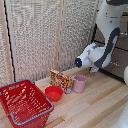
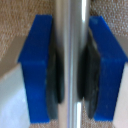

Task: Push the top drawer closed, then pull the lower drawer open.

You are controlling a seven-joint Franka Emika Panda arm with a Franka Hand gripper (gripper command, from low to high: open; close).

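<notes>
Wrist view: the jaws pinch a silver bar handle, blue fingers with dark pads on both sides of it.
Exterior view: the arm reaches to the dark brown dresser at the right edge of the frame; which drawer the handle belongs to cannot be told. On the bench, lower left, stand a red basket, red bowl, pink cup and a snack box.
</notes>
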